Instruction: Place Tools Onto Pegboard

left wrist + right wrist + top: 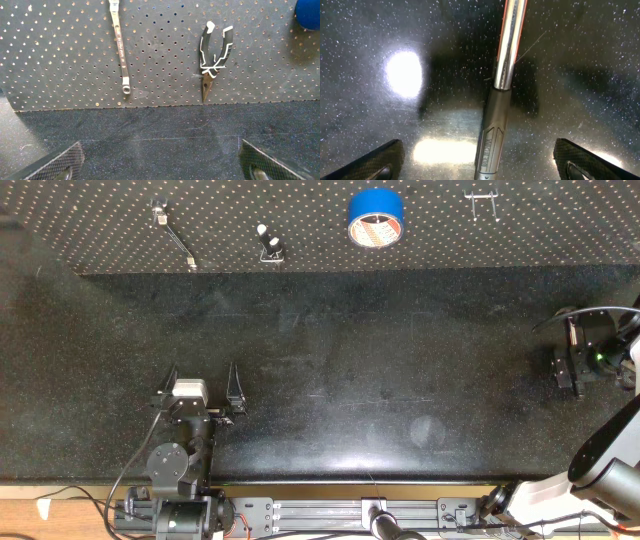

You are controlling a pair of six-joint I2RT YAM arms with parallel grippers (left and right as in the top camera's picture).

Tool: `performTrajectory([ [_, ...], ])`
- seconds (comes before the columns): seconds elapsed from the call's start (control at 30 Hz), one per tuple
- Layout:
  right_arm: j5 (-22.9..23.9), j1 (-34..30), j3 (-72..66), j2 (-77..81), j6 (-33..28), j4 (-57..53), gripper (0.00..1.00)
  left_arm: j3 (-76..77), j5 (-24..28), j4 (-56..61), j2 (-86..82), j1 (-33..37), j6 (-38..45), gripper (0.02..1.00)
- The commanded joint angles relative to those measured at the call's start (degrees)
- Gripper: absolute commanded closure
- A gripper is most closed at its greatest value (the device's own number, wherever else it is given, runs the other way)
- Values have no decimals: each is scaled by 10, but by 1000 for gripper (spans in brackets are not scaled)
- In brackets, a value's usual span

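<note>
Item in hand: a steel-shafted tool with a black grip, laid flat on the table at its right edge, is straddled by the parted, empty fingers of the right gripper. The grip should be clamped squarely and centred, so the tool can be carried level to the vacant hook on the pegboard. The left gripper, likewise spread and empty, is parked near left.
</note>
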Motion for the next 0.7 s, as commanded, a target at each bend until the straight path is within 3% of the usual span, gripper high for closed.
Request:
performTrajectory([
  [0.03,-10,-1,-6,5,-14,3,25,-1,10,-4,-5,3,5,23],
  [0.7,-9,-1,-6,31,-20,10,25,-1,10,-4,-5,3,5,25],
])
